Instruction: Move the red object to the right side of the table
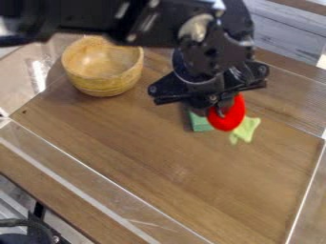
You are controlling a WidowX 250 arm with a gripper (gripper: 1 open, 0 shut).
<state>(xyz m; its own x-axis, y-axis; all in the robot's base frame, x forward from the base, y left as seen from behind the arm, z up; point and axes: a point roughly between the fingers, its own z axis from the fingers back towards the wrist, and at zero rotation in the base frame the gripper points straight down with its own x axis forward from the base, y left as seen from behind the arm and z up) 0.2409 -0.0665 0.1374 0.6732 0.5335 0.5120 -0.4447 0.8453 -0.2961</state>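
Camera view: you see the gripper (219,103) clamped on the red object (227,115).
Feel: soft, light; you should hold its round body.

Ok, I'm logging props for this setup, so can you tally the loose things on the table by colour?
Red: 1, the red object, under the gripper
Green: 1, a green block partly hidden beside it
Light wood: 1, a wooden bowl
Total: 3
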